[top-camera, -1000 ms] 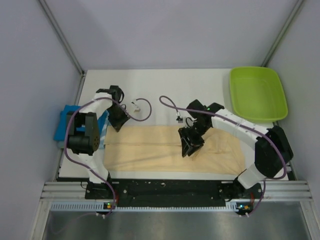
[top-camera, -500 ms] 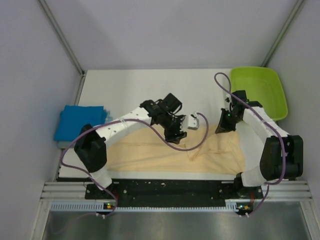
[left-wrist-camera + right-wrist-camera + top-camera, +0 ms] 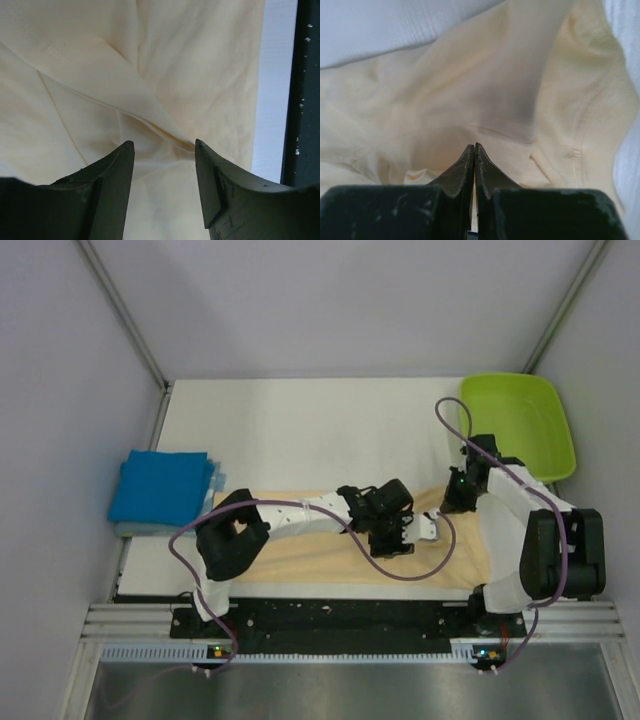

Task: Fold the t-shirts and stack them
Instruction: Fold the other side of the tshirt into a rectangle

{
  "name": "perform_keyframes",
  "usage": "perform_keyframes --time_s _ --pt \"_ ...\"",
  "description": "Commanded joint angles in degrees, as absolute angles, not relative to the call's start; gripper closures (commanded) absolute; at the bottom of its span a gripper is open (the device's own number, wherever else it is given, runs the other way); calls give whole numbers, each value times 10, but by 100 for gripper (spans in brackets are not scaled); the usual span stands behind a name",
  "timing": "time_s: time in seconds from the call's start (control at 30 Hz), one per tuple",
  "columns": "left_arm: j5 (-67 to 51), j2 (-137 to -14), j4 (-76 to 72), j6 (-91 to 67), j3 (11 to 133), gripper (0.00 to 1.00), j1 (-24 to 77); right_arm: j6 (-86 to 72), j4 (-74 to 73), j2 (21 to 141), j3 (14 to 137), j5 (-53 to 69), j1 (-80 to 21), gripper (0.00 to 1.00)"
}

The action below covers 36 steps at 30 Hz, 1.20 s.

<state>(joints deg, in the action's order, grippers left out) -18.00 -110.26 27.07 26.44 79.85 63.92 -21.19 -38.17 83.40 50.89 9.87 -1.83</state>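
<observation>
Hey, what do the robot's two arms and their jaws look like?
Both the left arm and the right arm have white links with chunky black joints. A purple cable loops loosely along each. The jaws are dark, tapered and scuffed.

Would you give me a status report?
Left gripper open over peach shirt; right gripper shut. Blue shirt folded, far left. Cable trails across peach shirt.

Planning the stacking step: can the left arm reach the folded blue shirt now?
Probably yes. The blue shirt lies uncovered at far left, and the left pincer hangs open and empty over the peach shirt, so it need only swing across.
</observation>
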Motion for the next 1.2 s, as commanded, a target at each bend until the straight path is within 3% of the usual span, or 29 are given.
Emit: perform_keyframes --time_s 0.0,0.07,0.13,0.3,0.47,0.57,0.7,0.77,0.9,1.0,1.03,1.17 --pt "-141 -1111 224 249 797 48 639 -202 -319 857 467 178 -15 100" --pt "-169 -1114 233 245 798 54 639 -208 -276 863 447 251 -15 100" --pt "-202 -1119 244 240 795 68 639 -217 -238 853 429 319 -16 100" --pt "-233 -1124 289 257 792 98 636 -185 -282 776 401 330 -16 100" --pt "-250 -1120 343 283 799 100 632 -223 -341 771 343 430 -23 100" --pt "-268 -1114 381 297 809 100 627 -278 -355 749 306 388 -75 100" --pt "-262 -1088 409 321 811 64 628 -344 -397 683 261 339 -128 100" --pt "-247 -1073 383 337 791 50 632 -374 -440 623 251 300 -128 100" --pt "-229 -1070 345 378 770 45 655 -412 -537 508 305 193 -127 98" --pt "-189 -1073 306 401 759 45 668 -441 -561 483 335 137 -126 77" --pt "-178 -1076 292 408 757 44 669 -451 -559 483 331 134 -122 74" --pt "-149 -1077 244 417 740 45 670 -488 -499 492 294 170 -112 73"
